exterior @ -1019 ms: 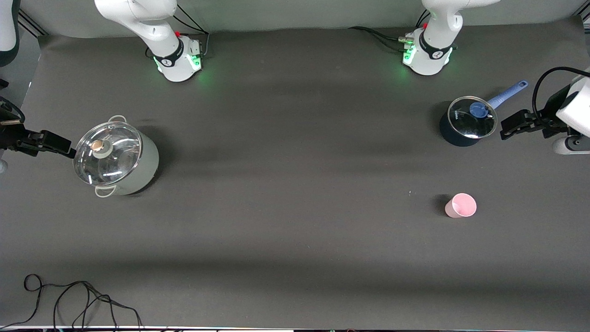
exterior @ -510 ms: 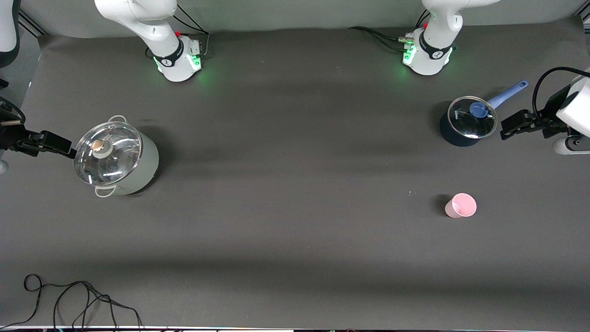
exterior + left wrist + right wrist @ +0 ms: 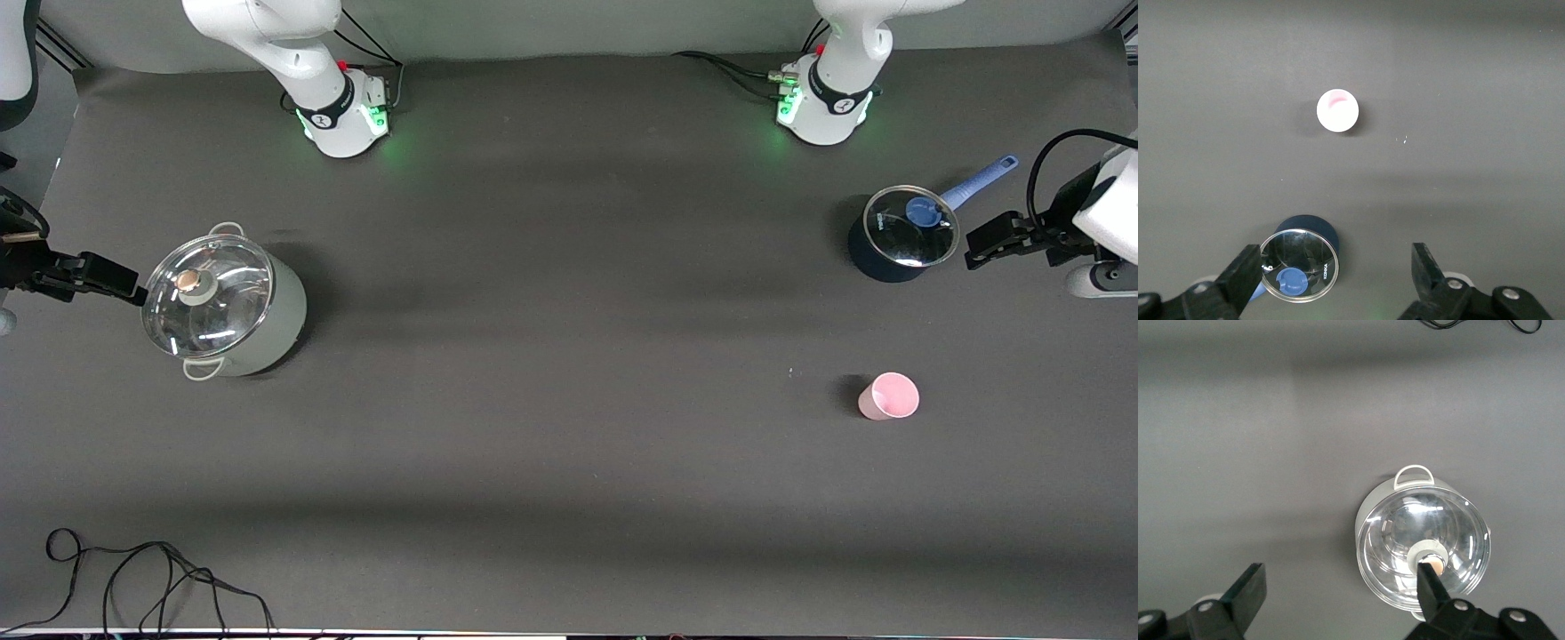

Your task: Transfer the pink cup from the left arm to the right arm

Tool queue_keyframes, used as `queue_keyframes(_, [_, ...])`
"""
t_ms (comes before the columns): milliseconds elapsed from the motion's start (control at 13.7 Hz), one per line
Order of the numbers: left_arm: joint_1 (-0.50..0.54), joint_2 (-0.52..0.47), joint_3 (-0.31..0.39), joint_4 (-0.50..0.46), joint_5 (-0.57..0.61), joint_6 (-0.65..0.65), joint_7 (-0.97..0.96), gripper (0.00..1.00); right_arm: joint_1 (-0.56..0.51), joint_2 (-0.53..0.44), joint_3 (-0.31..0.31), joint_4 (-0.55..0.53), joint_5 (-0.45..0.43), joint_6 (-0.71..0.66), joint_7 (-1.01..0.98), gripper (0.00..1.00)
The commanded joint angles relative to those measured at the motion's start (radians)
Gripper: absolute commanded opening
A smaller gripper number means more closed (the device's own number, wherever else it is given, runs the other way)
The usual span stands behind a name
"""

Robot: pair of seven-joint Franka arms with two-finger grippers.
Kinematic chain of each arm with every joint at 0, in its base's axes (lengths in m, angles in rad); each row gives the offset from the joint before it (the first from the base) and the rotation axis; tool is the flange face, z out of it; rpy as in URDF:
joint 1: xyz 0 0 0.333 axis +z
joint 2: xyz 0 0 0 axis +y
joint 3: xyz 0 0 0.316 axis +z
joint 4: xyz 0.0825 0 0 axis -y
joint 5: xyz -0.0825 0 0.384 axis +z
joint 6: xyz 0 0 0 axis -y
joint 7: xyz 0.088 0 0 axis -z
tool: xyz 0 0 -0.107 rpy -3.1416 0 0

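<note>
Small printed word on glass lid [image 3: 1300, 265] of blue saucepan [image 3: 889, 253], near lid rim; letters too small to read. No other text legible.

Arm shells: you see glossy white rounded casings with black joint bands.
Bases: each glows green, with a small red button and black cables trailing off.
left gripper [image 3: 1331, 280]: black angular fingers, silver screws on the mount.
right gripper [image 3: 1341, 597]: same black fingers and screws.
</note>
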Motion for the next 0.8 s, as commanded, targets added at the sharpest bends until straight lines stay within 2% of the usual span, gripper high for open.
queue_keyframes(0, [0.008,-0.007,-0.002,-0.007,-0.012,-0.006,0.016,1.00,0.004,0.013,-0.002,0.027,0.003,-0.009,0.001,1.00])
queue_keyframes(291, [0.008,-0.004,-0.002,-0.004,-0.006,-0.006,0.023,1.00,0.002,0.011,-0.002,0.026,0.003,-0.009,0.000,1.00])
queue_keyframes(583, [0.025,0.024,-0.001,0.005,-0.010,0.016,0.280,1.00,0.002,0.011,-0.002,0.026,0.003,-0.009,-0.002,1.00])
queue_keyframes(728, [0.066,0.028,0.007,0.045,-0.074,0.014,0.397,0.97,0.002,0.011,-0.002,0.026,0.003,-0.009,0.000,1.00])
